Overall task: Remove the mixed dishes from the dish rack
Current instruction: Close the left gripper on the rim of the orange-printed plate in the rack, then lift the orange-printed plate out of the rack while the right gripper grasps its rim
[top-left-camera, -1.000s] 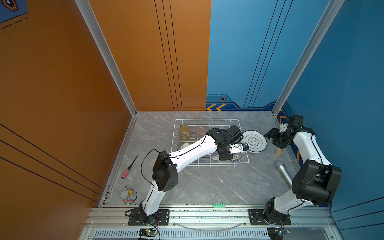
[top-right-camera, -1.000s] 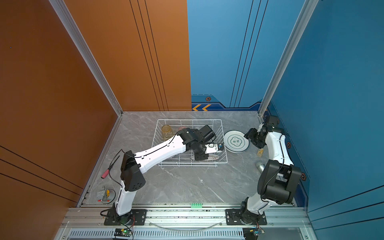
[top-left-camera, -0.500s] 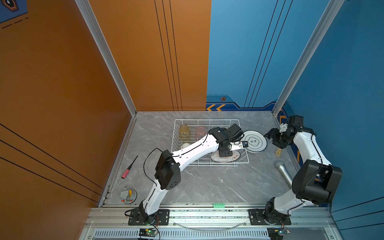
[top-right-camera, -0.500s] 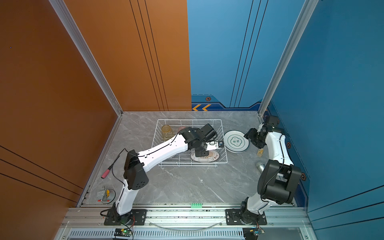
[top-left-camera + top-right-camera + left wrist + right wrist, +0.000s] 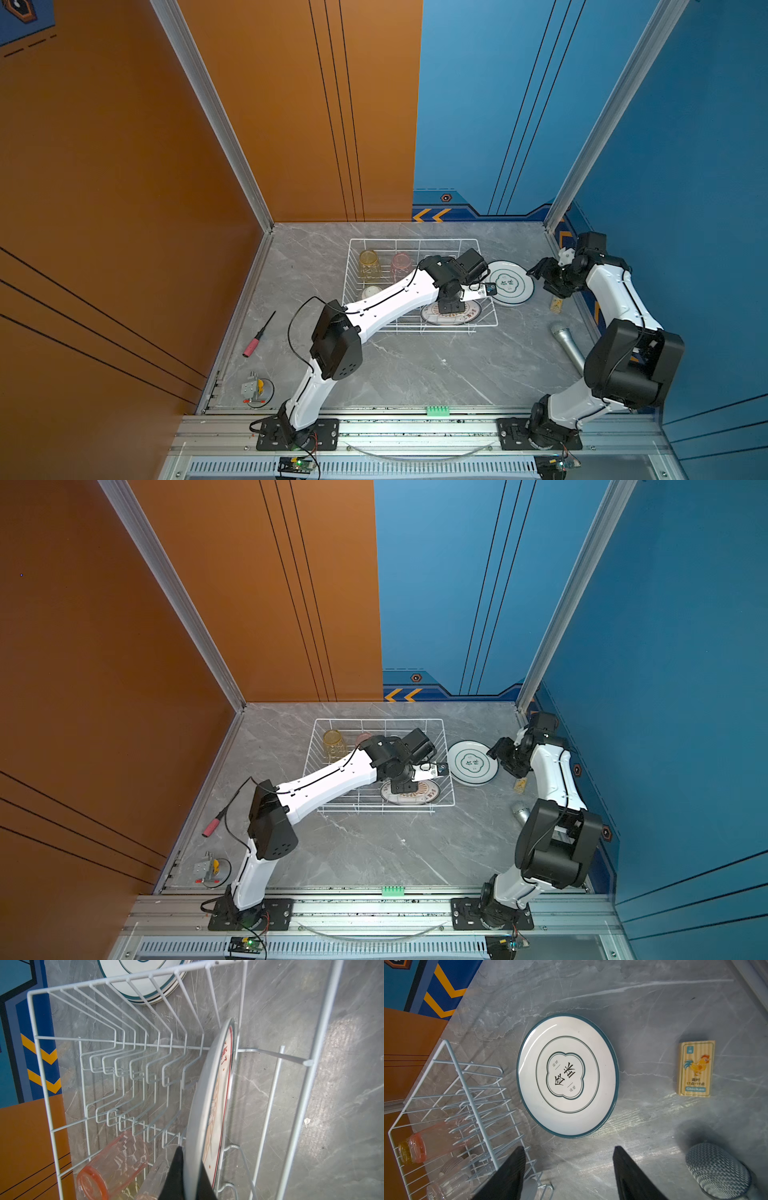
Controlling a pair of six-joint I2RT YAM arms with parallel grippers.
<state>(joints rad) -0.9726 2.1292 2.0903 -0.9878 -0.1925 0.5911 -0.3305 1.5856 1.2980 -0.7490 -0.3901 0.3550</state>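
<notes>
While your left gripper (image 5: 190,1157) pinches the rim of a round white plate with red-brown print (image 5: 209,1093), that plate leans tilted in the white wire dish rack (image 5: 348,270).
Your right gripper (image 5: 568,1148) hangs with jaws wide over the grey marble table (image 5: 654,1012), near a white teal-rimmed plate (image 5: 568,1076) lying flat beside the rack. A yellow glass tumbler (image 5: 368,264) and a pink glass tumbler (image 5: 401,266) sit in the rack's far corner.

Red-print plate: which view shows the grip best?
Left wrist view: the red-print plate edge-on, rim pinched in the left tool. Both top views show its face partly under the arm; right wrist: unclear.
</notes>
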